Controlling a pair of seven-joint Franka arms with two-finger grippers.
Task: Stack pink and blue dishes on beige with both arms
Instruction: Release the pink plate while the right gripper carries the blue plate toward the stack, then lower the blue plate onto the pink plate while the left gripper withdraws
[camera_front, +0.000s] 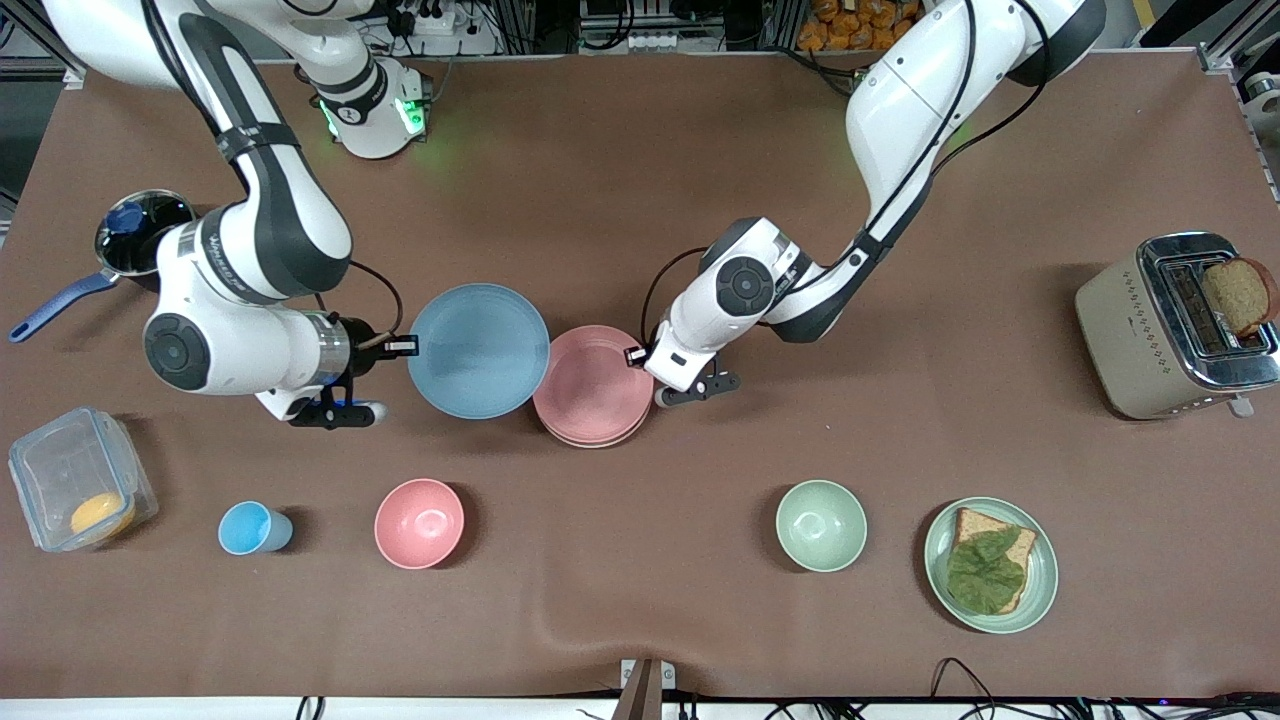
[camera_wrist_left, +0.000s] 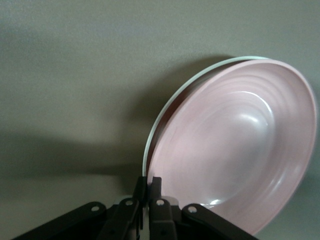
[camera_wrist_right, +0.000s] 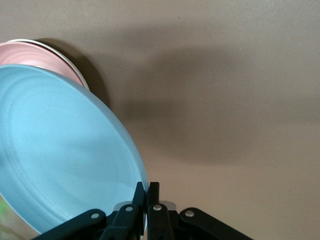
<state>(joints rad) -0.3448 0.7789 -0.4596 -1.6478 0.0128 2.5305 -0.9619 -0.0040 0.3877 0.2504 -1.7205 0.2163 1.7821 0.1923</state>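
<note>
My right gripper pinches the blue plate by its rim, held above the table to go on top | my left gripper clamps the pink plate edge, already seated on the beige plate, for alignment.

Beige plate mostly under pink plate

Even overhead light, soft shadows across the brown table.
Green glow upper left; glare on the toaster; wrist views slightly soft.
</note>
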